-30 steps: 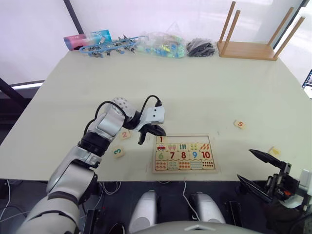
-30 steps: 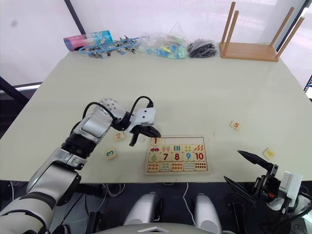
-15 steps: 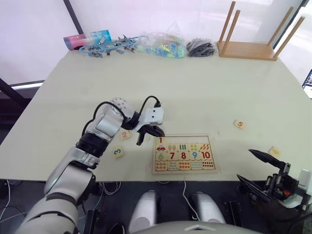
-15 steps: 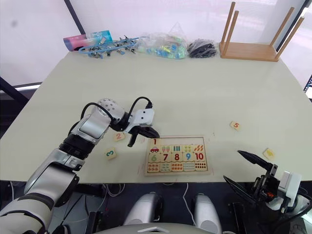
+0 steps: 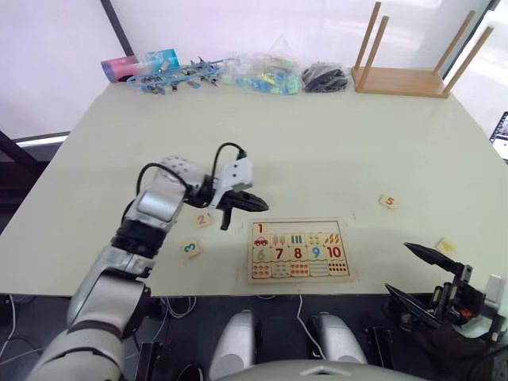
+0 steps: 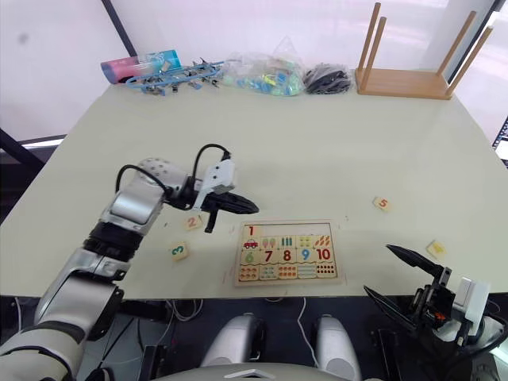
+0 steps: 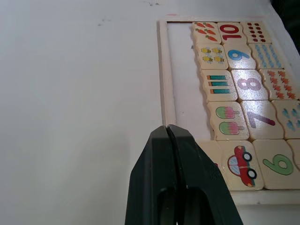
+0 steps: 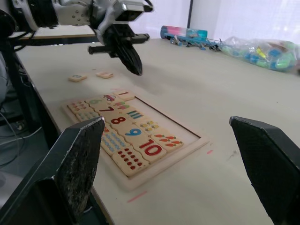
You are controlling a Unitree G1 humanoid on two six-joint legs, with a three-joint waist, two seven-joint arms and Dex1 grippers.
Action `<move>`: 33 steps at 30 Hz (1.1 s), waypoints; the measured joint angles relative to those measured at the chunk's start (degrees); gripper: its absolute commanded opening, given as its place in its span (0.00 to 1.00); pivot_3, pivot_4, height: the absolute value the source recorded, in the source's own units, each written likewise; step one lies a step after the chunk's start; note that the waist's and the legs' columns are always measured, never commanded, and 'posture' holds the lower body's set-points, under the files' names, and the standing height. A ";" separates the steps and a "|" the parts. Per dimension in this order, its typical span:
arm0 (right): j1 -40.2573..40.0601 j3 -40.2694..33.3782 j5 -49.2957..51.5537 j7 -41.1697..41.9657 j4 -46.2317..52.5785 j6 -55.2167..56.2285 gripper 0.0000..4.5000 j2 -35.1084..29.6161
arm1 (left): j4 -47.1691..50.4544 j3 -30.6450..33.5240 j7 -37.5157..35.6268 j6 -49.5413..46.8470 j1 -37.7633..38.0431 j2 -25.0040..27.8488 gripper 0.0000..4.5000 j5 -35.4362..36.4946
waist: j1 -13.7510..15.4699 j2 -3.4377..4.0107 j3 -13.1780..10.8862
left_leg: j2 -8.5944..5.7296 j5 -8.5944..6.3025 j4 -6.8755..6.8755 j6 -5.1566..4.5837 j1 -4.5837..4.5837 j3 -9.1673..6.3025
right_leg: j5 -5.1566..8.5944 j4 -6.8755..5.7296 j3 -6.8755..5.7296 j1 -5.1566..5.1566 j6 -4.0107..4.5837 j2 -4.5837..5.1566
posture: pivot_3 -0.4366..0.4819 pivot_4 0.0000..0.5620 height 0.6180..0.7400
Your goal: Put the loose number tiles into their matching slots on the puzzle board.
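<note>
The puzzle board (image 5: pixel 329 228) lies near the table's front edge. Its top row of slots (image 7: pixel 180 75) is bare wood, except for the red 1 tile (image 5: pixel 260 228) seated at the left end. My left gripper (image 5: pixel 252 204) is shut and holds nothing. It hovers just left of the board's top-left corner, pointing toward it. The pink 2 tile (image 5: pixel 202 220) and green 3 tile (image 5: pixel 190 248) lie left of the board. To the right lie the orange 5 tile (image 5: pixel 387 201) and the yellow 4 tile (image 5: pixel 446 247). My right gripper (image 5: pixel 399 268) is open, low beyond the table's front right.
Along the far edge sit a pink and blue tube (image 5: pixel 139 63), a blue clip hanger with pegs, a clear bag of coloured bits (image 5: pixel 262 73), a black bundle (image 5: pixel 327 77) and an upturned wooden stool (image 5: pixel 401 79). The table's middle is bare.
My left gripper has lifted off the board's top-left corner, drawn back a little to the left and swung to point right. The 1 tile stays in its slot. The right arm is still.
</note>
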State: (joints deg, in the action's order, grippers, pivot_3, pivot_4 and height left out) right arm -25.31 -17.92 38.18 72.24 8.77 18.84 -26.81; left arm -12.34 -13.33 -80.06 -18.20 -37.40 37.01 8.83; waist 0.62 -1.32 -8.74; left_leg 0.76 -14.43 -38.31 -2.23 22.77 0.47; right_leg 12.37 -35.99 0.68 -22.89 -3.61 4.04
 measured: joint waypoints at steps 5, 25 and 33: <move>1.05 -0.10 -0.03 0.80 -2.68 0.00 1.00 -0.32 | 4.15 6.63 2.24 0.11 6.94 2.06 0.01 4.28 | 0.24 0.02 -0.01 | 0.05 0.00 0.01 0.00 0.02 -0.02 | 0.00 0.01 -0.03 0.01 0.01 0.01 | 0.48 0.27 1.00; 3.26 -8.70 -1.28 -0.37 -16.75 0.19 1.00 -4.38 | 13.74 40.53 11.56 1.33 48.21 4.39 0.99 21.44 | 0.08 0.11 0.03 | 0.28 -0.13 0.24 0.01 -0.09 0.44 | -0.06 0.10 -0.40 -0.25 0.11 1.13 | 0.48 0.27 1.00; 5.69 -12.42 -1.39 -0.10 -25.15 0.19 1.00 -6.40 | 10.06 44.53 8.43 11.18 58.16 4.07 0.99 21.38 | 0.28 0.14 0.05 | 0.36 -0.26 0.27 0.13 -0.03 0.65 | -0.05 0.13 -1.50 -0.35 0.10 1.91 | 0.48 0.27 1.00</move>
State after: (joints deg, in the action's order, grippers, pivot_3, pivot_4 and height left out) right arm -19.62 -30.35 36.79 72.14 -16.38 19.03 -33.21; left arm -2.28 31.20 -71.62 -7.02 20.76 41.08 30.21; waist 0.90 -1.18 -8.69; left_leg 1.11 -14.69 -38.04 -2.10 22.74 1.12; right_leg 12.33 -35.87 -0.82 -23.24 -3.52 5.95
